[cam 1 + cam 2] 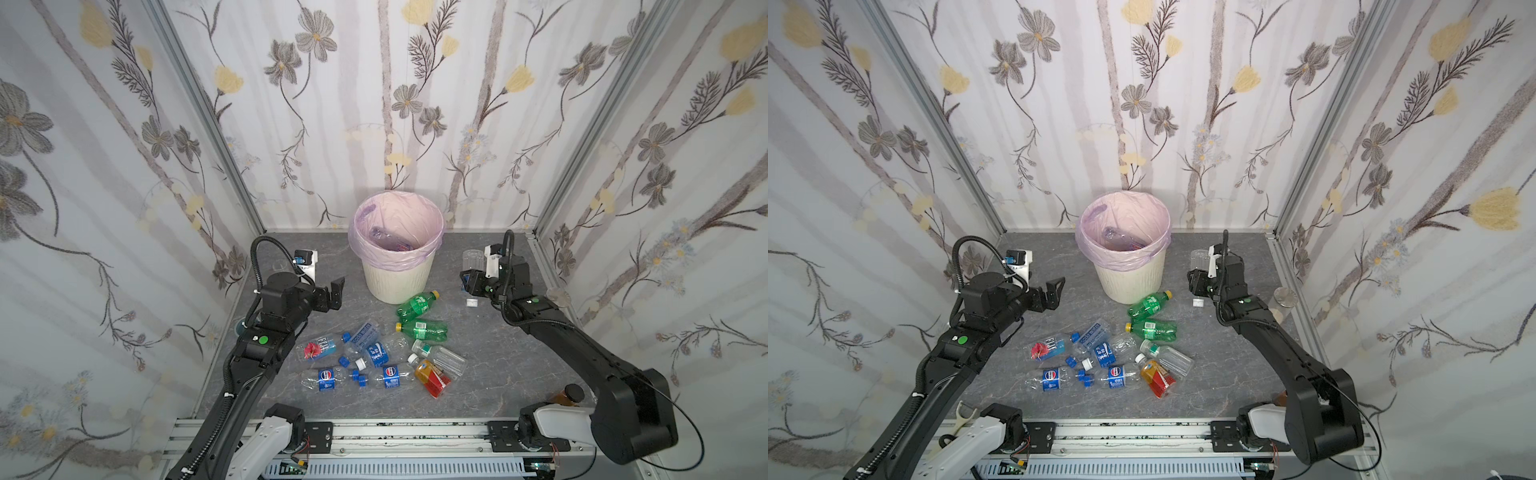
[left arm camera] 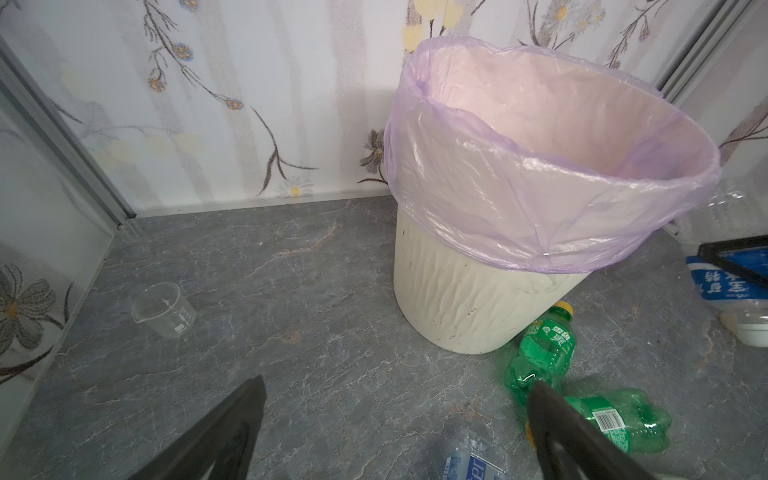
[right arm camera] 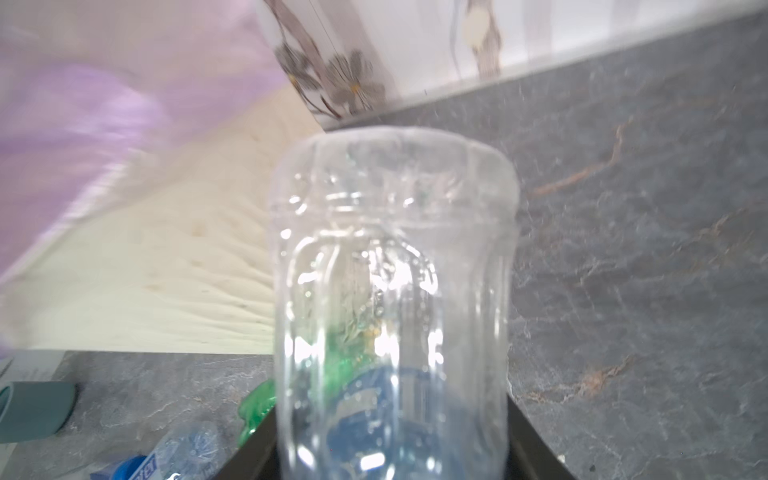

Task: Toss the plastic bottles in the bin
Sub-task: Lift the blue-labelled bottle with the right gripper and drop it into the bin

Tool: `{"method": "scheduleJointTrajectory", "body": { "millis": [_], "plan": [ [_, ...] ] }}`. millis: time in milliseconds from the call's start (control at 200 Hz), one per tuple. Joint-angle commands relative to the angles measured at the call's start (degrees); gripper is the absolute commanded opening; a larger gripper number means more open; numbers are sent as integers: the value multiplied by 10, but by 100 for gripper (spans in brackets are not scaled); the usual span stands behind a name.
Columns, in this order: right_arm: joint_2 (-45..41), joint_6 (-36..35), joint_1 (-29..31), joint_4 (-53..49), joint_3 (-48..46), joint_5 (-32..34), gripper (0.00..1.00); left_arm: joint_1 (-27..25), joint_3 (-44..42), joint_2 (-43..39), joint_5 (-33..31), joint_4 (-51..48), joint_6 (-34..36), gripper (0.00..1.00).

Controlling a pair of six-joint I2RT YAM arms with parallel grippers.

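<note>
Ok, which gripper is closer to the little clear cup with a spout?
Left. The left gripper is open a little way from the cup, on the bin's left; the right gripper is on the bin's right, gripping a bottle.

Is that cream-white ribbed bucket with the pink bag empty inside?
No, in a top view a crumpled clear plastic bottle lies at the bottom of the cream-white ribbed bucket.

Both top views look steeply down from high above the front rail, facing the back wall, and share the whole grey tabletop and the bin. The left wrist view sits low, near the bin's side. The right wrist view presses against a clear bottle, the bin blurred behind it.
</note>
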Motion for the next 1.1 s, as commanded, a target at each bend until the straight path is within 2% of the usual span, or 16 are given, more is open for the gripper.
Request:
{"method": "scheduleJointTrajectory", "body": {
  "millis": [0, 185, 280, 360, 450, 555, 605, 645, 749, 819, 884, 1009, 1094],
  "plan": [
    [-92, -38, 3, 71, -40, -15, 51, 1, 10, 0, 9, -12, 30, 100],
    [-262, -28, 9, 144, -119, -36, 52, 0, 19, 5, 6, -24, 43, 100],
    [-300, -16, 12, 150, -120, -59, 52, 0, 23, 10, 6, -28, 49, 100],
    [-299, -8, 21, 160, -104, -85, 52, 0, 27, 15, 7, -32, 54, 100],
    [-258, -21, 54, 157, -53, -86, 51, 0, 34, 22, 9, -41, 60, 100],
    [-150, -49, 104, 133, 76, -59, 53, 0, 43, 27, 2, -51, 65, 100],
    [-74, -49, 120, 107, 157, -53, 59, 0, 45, 27, -2, -56, 68, 100],
    [-5, -45, 133, 68, 231, -33, 67, 0, 47, 27, -5, -59, 72, 100],
    [193, -38, 154, -87, 474, -8, 82, 0, 55, 33, -7, -73, 89, 100],
    [273, -33, 156, -173, 586, -11, 86, 0, 69, 40, -18, -90, 93, 100],
    [273, -30, 160, -159, 576, -11, 88, 0, 79, 42, -32, -106, 94, 100],
    [196, -27, 155, -65, 454, -6, 91, 0, 83, 43, -46, -131, 115, 100],
    [149, -20, 142, -38, 392, -7, 92, -1, 90, 52, -53, -154, 132, 100]
  ]
}}
